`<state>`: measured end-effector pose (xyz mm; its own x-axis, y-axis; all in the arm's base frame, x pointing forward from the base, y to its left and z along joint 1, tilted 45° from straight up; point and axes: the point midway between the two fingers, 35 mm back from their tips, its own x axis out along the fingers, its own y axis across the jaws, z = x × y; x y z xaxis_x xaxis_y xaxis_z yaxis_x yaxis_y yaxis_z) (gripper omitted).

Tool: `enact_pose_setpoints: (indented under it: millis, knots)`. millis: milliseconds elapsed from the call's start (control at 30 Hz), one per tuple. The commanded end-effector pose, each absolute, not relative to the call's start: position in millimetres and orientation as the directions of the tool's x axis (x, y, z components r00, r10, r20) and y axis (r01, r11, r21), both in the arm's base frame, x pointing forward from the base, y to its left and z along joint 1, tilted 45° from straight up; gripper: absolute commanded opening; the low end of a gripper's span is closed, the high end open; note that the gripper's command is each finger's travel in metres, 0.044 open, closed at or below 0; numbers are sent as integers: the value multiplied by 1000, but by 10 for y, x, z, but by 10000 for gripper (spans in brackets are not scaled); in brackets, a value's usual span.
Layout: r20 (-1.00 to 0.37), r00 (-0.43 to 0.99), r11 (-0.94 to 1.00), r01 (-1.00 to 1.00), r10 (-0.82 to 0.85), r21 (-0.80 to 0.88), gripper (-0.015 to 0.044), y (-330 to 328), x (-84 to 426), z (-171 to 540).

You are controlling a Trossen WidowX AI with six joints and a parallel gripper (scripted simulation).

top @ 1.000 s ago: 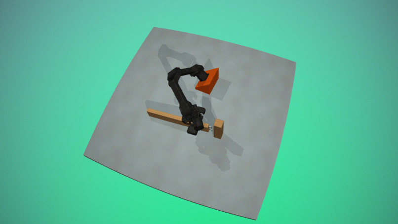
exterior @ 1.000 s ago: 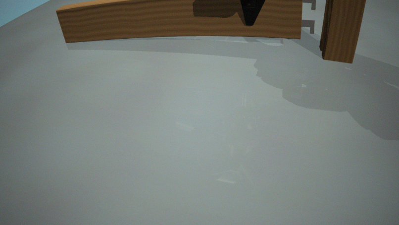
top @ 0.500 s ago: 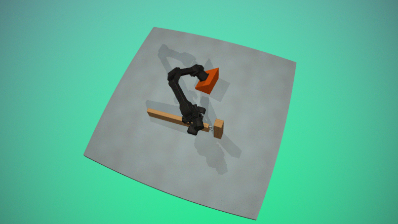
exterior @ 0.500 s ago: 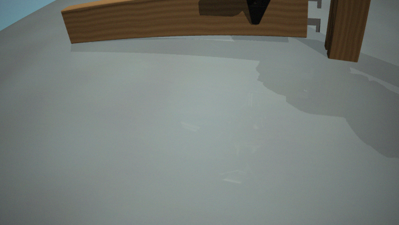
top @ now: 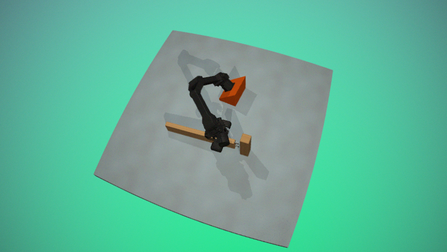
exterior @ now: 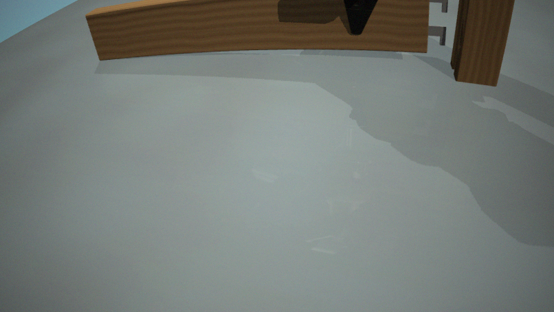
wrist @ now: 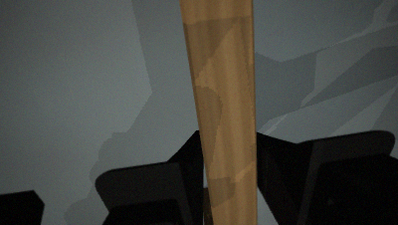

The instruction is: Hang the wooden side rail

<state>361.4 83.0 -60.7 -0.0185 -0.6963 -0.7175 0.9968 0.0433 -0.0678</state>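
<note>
The wooden side rail (top: pixel 184 129) (exterior: pixel 194 32) (wrist: pixel 224 60) stands on edge, nearly level. How high it is off the table is hard to tell. My gripper (top: pixel 219 137) (wrist: pixel 215 131) is shut on the rail near its hook end, one finger on each side; one dark fingertip also shows against the rail's face in the exterior view. Two steel hooks, the upper hook (exterior: pixel 445 5) and the lower hook (exterior: pixel 437 31), stick out from the rail's end with tips pointing down. The headboard post (top: pixel 245 145) (exterior: pixel 482 46) stands upright just beyond, with a gap between it and the hooks. The pins are hidden.
The arm's orange base block (top: pixel 240 90) is at the back of the grey table (top: pixel 140 150) (exterior: pixel 174 174), and the black arm (top: pixel 199 101) reaches from it over the rail. Shadows of the arm fall around the post.
</note>
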Motion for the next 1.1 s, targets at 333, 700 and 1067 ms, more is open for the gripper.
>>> enact_pose_setpoints:
  millis: [333, 700, 1067]
  knots:
    - [-722, -12, 46, 997, -692, -61, 0, 880, 3626, -604]
    - [-722, -12, 46, 997, -692, -61, 0, 886, 3613, -614]
    - [-722, -12, 46, 997, -692, -61, 0, 887, 3617, -629]
